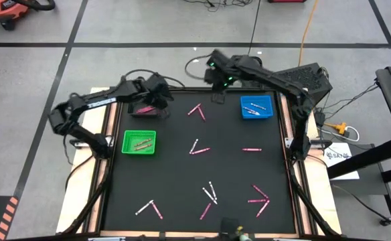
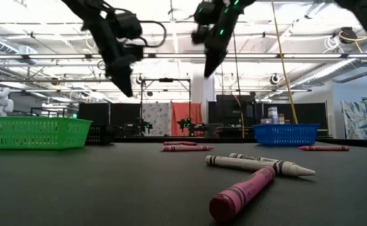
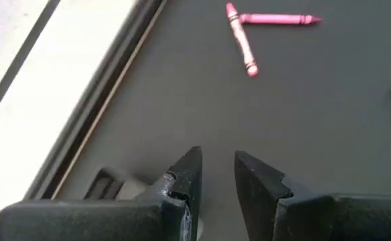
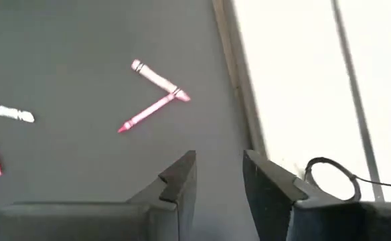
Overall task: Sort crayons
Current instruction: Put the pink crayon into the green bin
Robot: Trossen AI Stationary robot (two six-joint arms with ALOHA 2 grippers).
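Note:
Pink and white crayons lie scattered on the black mat: a pink pair (image 1: 197, 111) at the far middle, another pair (image 1: 198, 147) at the centre, and several near the front edge (image 1: 211, 194). My left gripper (image 1: 167, 100) hangs open above the mat's far left, with the pink pair (image 3: 241, 37) ahead of it. My right gripper (image 1: 217, 92) hangs open above the far edge, right of the same pair (image 4: 157, 94). Neither has anything between its fingers (image 3: 215, 177) (image 4: 219, 177). Both hang high above the mat in the low view, the left (image 2: 124, 85) and the right (image 2: 210, 66).
A green tray (image 1: 126, 150) with crayons stands at the mat's left, and a blue tray (image 1: 244, 114) with crayons at the far right. A pink thing (image 1: 144, 108) lies partly hidden under my left arm. A wooden rim (image 1: 108, 134) frames the mat.

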